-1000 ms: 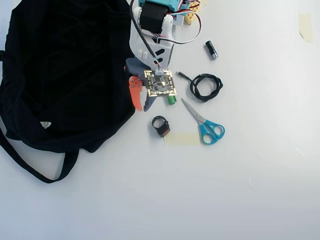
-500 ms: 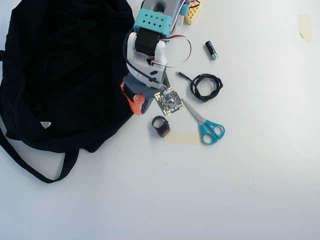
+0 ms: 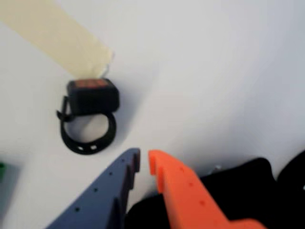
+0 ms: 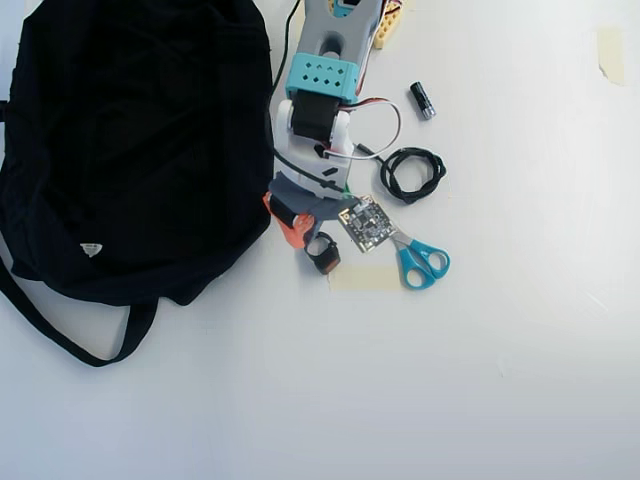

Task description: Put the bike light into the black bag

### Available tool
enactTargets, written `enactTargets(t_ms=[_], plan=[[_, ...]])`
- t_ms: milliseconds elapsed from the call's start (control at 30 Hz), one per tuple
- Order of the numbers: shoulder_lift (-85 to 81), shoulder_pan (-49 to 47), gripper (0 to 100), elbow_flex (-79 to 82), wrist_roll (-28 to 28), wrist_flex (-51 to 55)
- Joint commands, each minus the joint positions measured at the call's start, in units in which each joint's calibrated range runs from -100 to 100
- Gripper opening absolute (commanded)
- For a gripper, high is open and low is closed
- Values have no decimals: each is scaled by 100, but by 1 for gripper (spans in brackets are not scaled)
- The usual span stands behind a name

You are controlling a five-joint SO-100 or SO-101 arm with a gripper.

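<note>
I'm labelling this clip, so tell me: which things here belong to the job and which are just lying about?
Job: bike light, black bag, gripper.
Lying about: scissors, coiled cable, small cylinder, tape strip.

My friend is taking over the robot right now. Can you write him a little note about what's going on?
Gripper: nearly shut, only a thin gap between the tips, holding nothing.
Bike light: lying on the table beside a strip of tape, strap ring flat; in the wrist view it sits up and to the left of the fingertips, not between them.
Black bag: left of the arm in the overhead view.
Done: arm brought close to the light.
Left: open, grasp the light, carry it to the bag, drop it in.
</note>
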Motion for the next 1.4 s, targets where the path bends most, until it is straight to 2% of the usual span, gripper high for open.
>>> enactTargets(t_ms=[0,500,700,1000,1200,1367], plan=[[-71,-142,2,-283,-21,-73],[427,-254,3,-301,-53,-56],[443,-276,14,-265,-100,-56],[559,-358,16,-247,-205,-90],[800,-358,26,-292,-205,-90],[825,-351,22,-256,-205,-90]])
